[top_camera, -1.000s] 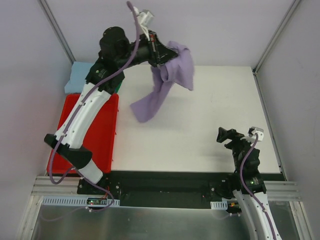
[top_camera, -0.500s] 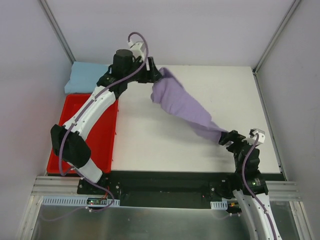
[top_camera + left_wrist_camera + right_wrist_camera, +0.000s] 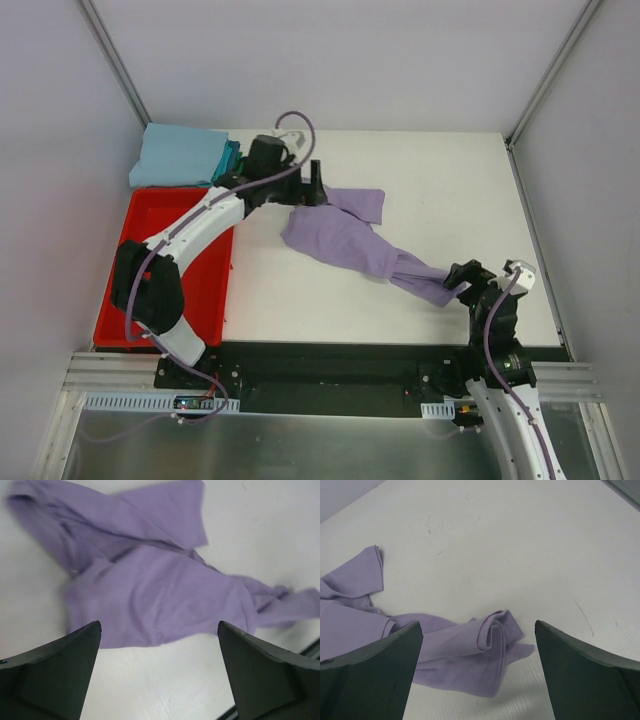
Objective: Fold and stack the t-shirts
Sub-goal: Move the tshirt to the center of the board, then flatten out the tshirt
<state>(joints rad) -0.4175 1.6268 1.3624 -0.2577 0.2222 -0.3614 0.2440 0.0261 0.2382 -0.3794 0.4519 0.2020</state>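
On the table (image 3: 450, 170), a crumpled purple shirt (image 3: 340, 240) lies loose between the left gripper (image 3: 160, 627) and right gripper (image 3: 479, 627), both with fingers spread wide.

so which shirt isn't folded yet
The lavender shirt, lying crumpled and stretched out on the table. The light blue shirt and teal shirt sit folded in a stack at the far left, beyond the red bin.

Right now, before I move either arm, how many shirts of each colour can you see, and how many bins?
Lavender shirt: 1, crumpled, not folded
Light blue shirt: 1, folded
Teal shirt: 1, only an edge showing under the light blue
Red bin: 1
Total: 4
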